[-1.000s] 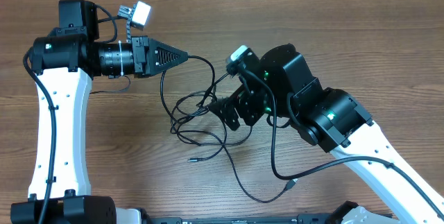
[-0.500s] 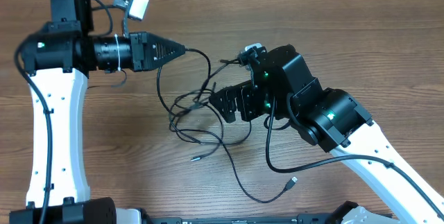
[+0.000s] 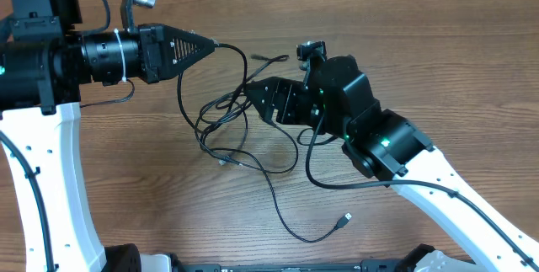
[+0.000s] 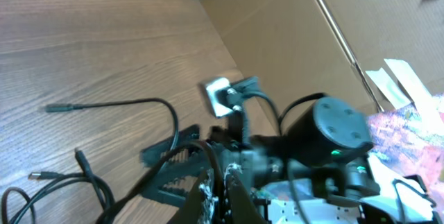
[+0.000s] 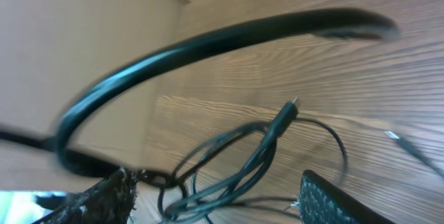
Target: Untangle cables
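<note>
While left gripper (image 3: 208, 46) clamps a strand (image 3: 229, 47) at 11 o'clock of the cables (image 5: 260, 156), right gripper (image 3: 256, 97) gapes at their 2 o'clock; next, probably: grip, draw apart.

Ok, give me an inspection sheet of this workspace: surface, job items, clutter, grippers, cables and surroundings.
Surface: brown wood-grain table.
Job's things: thin black cables in a loose tangle mid-table; one strand trails to a silvery plug.
Clutter: nothing seen.
Grippers: left gripper shut on a strand of the tangle; right gripper open, fingers either side of the loops.
Cables: thick black arm cable loops off the right arm beside the tangle.
Surroundings: brown cardboard panel at the table's edge.
</note>
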Controlling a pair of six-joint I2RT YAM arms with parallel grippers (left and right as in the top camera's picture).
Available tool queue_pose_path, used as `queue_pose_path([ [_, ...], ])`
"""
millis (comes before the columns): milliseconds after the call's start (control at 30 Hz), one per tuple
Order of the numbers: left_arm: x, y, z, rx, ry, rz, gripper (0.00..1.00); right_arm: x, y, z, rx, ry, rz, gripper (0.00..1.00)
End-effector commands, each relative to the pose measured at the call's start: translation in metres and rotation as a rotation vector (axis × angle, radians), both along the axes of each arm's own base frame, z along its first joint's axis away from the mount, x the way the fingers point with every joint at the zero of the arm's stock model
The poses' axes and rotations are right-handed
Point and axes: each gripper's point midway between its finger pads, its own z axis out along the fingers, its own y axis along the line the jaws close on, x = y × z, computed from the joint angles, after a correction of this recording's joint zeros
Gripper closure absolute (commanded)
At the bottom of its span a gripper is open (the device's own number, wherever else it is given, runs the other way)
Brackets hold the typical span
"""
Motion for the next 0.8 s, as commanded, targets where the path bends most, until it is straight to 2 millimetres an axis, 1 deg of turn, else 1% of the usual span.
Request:
queue_pose_path([
  [0,-0.01,0.0,0.016,0.0,-0.031,0.013,0.96,0.0,0.009,-0.007,0.087,0.084,-0.019,0.2],
  [133,-0.015,-0.002,0.022,-0.022,-0.038,-0.007,0.96,0.004,0.019,-0.011,0.105,0.085,0.012,0.19],
  [233,-0.016,-0.003,0.024,-0.028,-0.043,-0.013,0.96,-0.001,0.031,-0.015,0.129,0.109,0.082,0.19],
  [300,-0.015,-0.003,0.024,-0.027,-0.047,-0.012,0.96,-0.007,0.037,-0.02,0.135,0.133,0.123,0.25],
  [467,-0.013,-0.003,0.027,-0.039,-0.039,-0.001,0.96,-0.019,0.053,-0.034,0.115,0.169,0.174,0.26],
  [533,-0.011,-0.003,0.031,-0.048,-0.039,0.008,0.96,-0.024,0.059,-0.04,0.107,0.179,0.188,0.32],
  [633,-0.01,-0.003,0.036,-0.052,-0.05,0.013,0.96,-0.029,0.065,-0.044,0.098,0.187,0.202,0.66],
  [667,-0.011,-0.003,0.037,-0.051,-0.053,0.013,0.96,-0.029,0.066,-0.045,0.095,0.186,0.2,0.7],
  [767,-0.011,-0.003,0.037,-0.051,-0.052,0.013,0.96,-0.028,0.066,-0.045,0.091,0.177,0.19,0.7],
])
